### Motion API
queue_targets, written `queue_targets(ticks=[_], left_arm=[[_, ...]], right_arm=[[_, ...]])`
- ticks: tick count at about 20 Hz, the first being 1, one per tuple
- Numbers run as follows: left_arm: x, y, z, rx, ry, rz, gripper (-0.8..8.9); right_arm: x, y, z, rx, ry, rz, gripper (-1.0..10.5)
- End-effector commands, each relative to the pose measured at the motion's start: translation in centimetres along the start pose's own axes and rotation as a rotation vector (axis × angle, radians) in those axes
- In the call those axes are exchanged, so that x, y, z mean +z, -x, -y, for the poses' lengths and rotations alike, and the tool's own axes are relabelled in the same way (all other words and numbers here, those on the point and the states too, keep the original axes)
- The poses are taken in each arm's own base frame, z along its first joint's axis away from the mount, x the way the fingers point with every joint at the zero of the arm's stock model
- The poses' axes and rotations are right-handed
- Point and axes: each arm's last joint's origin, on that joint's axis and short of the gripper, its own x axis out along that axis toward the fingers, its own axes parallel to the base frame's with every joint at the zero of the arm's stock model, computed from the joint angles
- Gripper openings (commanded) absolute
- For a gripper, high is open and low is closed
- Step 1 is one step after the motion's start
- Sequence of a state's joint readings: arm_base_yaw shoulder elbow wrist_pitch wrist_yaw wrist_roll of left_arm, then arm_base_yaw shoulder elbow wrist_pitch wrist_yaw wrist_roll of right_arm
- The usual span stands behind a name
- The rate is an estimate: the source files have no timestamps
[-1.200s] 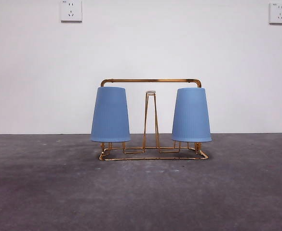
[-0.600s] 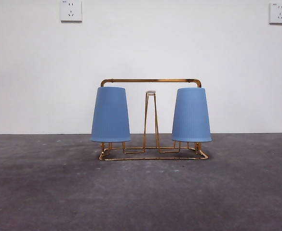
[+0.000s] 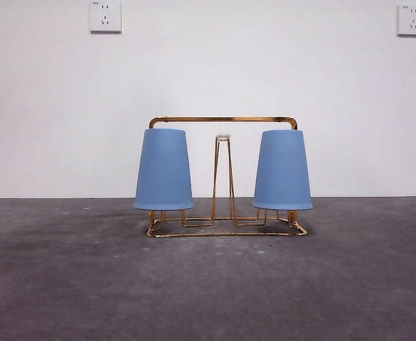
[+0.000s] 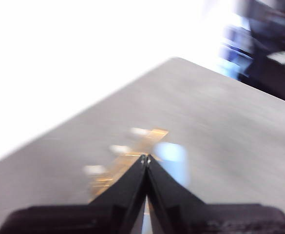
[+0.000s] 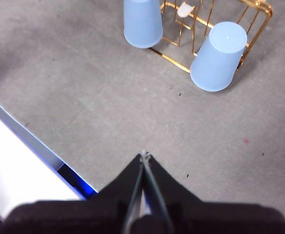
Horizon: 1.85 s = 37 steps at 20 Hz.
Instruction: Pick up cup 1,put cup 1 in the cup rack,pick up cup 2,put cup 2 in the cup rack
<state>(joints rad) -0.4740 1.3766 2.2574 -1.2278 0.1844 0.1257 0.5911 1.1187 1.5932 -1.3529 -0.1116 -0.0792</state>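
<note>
Grey, mottled tabletop runs back to a plain white wall with two sockets high up, and the cup rack (image 3: 222, 177) stands in the middle of it. Both blue cups are already on it, upside down over pegs: one cup (image 3: 163, 169) at one end, the other cup (image 3: 282, 170) at the opposite end, with a bare hairpin peg (image 3: 222, 170) between them under the arched handle.

Neither arm shows in the front view. The left gripper (image 4: 146, 158) is well back from the rack, jaws pressed together with nothing between them. The right gripper (image 5: 143, 156) is likewise closed and empty, hanging above bare table with the rack well apart from it.

I'd judge the cups to be light, thin ribbed plastic, easy to squash and a little slick, so the side wall near the closed base looks the sensible hold. The wire rack looks light too and could slide if nudged.

The pegs inside the cups are hidden, so how deep each cup sits is unclear. The left wrist view is blurred and washed out; rack and cup are only smears there. The right wrist view cuts off the top of one cup.
</note>
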Motion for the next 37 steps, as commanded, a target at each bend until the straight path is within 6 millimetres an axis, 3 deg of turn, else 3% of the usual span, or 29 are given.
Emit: queue_targets(ticks=[1,5,8,12,18,22,31,33,37], left_arm=[[-0.4,2.6,-1.3,0.016,-0.061,0.067,-0.04],[-2.5,5.6,-2.5,0.179,-0.094,0.166,-0.04],[-6.4,5.7,-2.4,0.282,-0.124,0.243,-0.04],[-14.2,3.7,-2.0,0.346,-0.140,0.284,-0.04],[-26.9,0.3,-1.3,0.442,-0.008,0.136,-0.04],[-33.0,-1.4,-0.8,0.480,0.046,0.112,-0.04],[-40.5,-4.1,-0.4,0.459,0.181,0.069,-0.03],[-41.5,-4.5,-0.3,0.457,0.218,0.066,-0.03],[-41.4,-4.5,-0.3,0.447,0.219,0.075,-0.03]], right_arm=[[0.0,-0.5,0.0,0.004,-0.001,-0.038,0.0],[0.5,-1.4,0.1,0.006,-0.004,-0.064,0.0],[0.7,-1.6,0.2,0.005,-0.002,-0.050,0.0],[1.2,-1.7,0.2,0.002,0.002,-0.011,0.0],[1.6,-1.7,0.3,-0.001,0.006,0.027,0.0],[1.5,-1.7,0.3,-0.001,0.006,0.027,0.0],[1.5,-1.7,0.3,-0.001,0.006,0.027,0.0],[1.5,-1.7,0.3,-0.001,0.006,0.027,0.0],[1.5,-1.7,0.3,-0.009,0.006,0.027,0.0]])
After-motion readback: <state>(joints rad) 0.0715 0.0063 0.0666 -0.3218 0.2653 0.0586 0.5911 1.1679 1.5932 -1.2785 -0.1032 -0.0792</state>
